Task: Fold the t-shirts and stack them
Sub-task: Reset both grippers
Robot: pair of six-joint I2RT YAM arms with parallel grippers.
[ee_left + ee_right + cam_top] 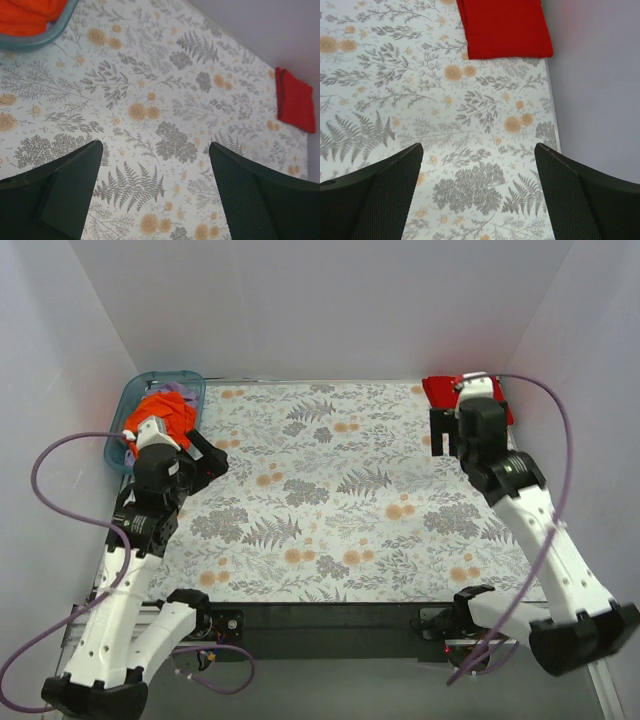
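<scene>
The bright red t-shirt [440, 392] lies folded flat at the table's far right corner; it also shows in the right wrist view [505, 27] and the left wrist view [295, 102]. The bright orange t-shirt [165, 412] lies crumpled in the teal bin [113, 448] at the far left, and its edge shows in the left wrist view [30, 15]. My left gripper [207, 455] is open and empty over the floral cloth, just right of the bin. My right gripper [447, 435] is open and empty, a little nearer than the red t-shirt.
The floral tablecloth [330, 490] covers the table. Some purple cloth [186, 395] lies in the bin beside the orange t-shirt. White walls enclose the back and sides; the table's right edge [552, 115] runs close to my right gripper.
</scene>
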